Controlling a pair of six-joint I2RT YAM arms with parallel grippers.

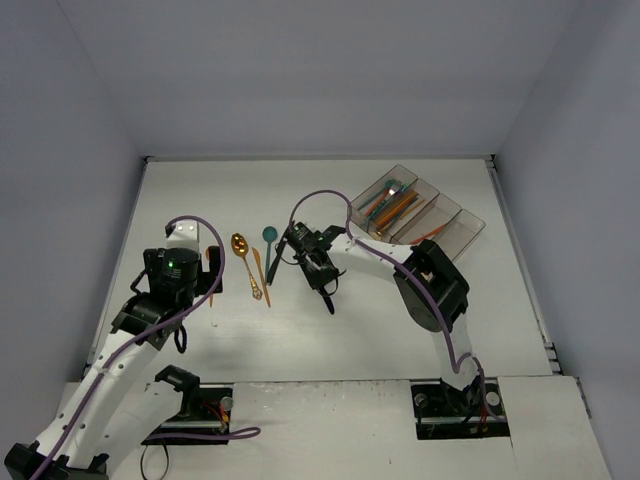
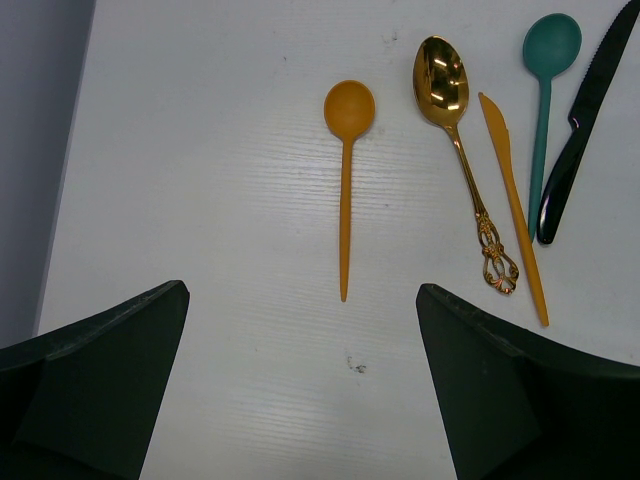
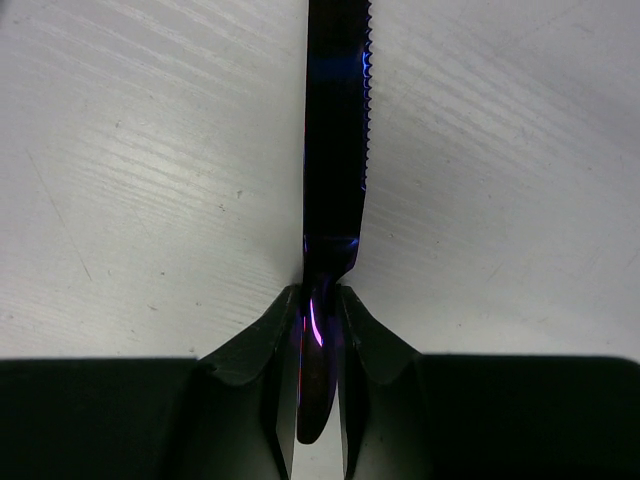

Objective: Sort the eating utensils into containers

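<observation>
Right arm: stretched left, my jaws clenched on black knife (image 3: 335, 120).
Left arm: jaws released over orange spoon (image 2: 347, 180).
Knife: glossy, serrated.

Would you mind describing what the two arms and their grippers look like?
The left arm and right arm both have white links joined by black joint housings, with a purple cable looping along each. A small green light glows on the left arm's wrist. The left gripper and right gripper have matte black, wedge-shaped fingers.
</observation>
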